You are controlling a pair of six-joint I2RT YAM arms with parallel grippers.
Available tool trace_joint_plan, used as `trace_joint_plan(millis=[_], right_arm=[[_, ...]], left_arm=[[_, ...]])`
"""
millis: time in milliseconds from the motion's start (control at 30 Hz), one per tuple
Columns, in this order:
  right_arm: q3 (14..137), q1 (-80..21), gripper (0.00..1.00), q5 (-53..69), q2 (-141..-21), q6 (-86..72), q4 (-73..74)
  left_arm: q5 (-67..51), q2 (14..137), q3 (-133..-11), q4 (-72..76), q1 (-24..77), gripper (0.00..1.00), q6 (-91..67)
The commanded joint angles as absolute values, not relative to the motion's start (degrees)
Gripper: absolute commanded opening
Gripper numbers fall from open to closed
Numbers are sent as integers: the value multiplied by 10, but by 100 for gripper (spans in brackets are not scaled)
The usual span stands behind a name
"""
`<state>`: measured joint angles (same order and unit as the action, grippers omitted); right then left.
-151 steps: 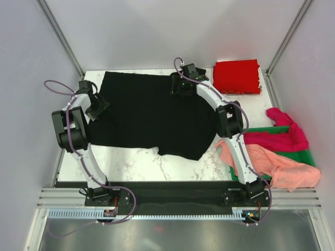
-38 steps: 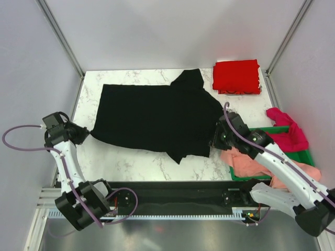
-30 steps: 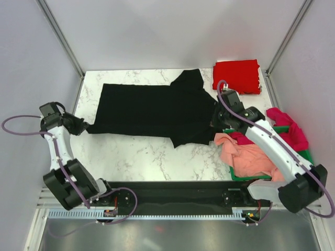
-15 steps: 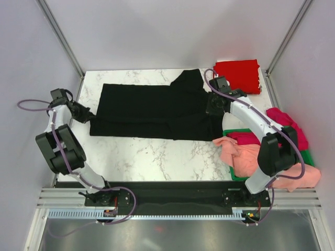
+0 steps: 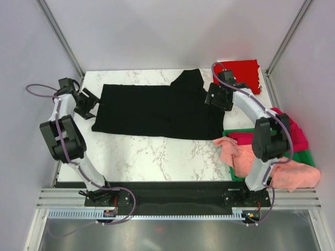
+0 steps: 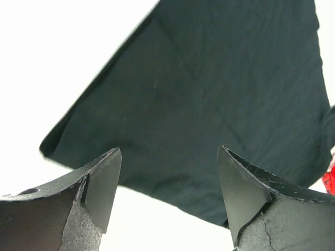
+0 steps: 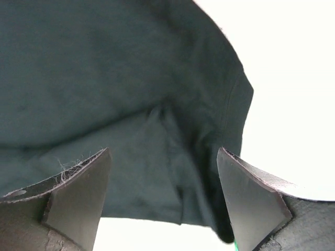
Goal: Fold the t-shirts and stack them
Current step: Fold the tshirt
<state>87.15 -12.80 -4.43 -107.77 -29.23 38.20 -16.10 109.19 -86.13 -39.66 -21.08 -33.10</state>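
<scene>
Released since we last looked, black t-shirt [image 5: 157, 111] lies folded on bench [image 5: 157, 152]; left end effector [image 5: 89, 106], mid-left, and right end effector [image 5: 213, 100], upper right, gape wide, empty.

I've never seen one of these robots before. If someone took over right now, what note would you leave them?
Left gripper: open, empty, above the left end of the black shirt.
Right gripper: open, empty, above its right end.
Black shirt: lies on the table as a long band, one sleeve poking out at the far side.
Done: the red shirt lies folded at the far right corner.
Left: finish folding the black shirt and stack it. Then fold and stack the pink shirt and the magenta shirt, both crumpled at the green bin.
</scene>
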Motion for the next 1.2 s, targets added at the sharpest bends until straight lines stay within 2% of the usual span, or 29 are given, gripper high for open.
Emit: trace_joint_plan(millis=[0,133,233,333,433,533,633,733,867,1167], right_arm=[[792,-140,87,39,-936,-335,327],[589,-142,81,128,-856,-390,212],[496,-142,78,167,-872,-409,139],[460,-141,76,153,-884,-404,131],[440,-135,76,105,-875,-406,150],[435,-131,75,4,-870,-418,196],[402,-121,75,-32,-858,-444,199],[360,-89,75,-26,-826,-453,177],[369,-86,75,-1,-793,-440,154],[435,-95,73,-14,-864,-427,208]], left_arm=[[-132,974,-782,-380,-218,80,-317],[-149,920,-642,-315,-217,77,-340],[-178,909,-584,-278,-218,73,-343],[-194,906,-556,-263,-217,71,-331],[-191,894,-550,-264,-218,70,-322],[-185,882,-548,-263,-219,70,-318],[-189,879,-547,-264,-219,70,-316],[-184,881,-548,-264,-219,70,-310],[-178,911,-562,-263,-220,70,-324],[-148,971,-558,-236,-217,64,-388]])
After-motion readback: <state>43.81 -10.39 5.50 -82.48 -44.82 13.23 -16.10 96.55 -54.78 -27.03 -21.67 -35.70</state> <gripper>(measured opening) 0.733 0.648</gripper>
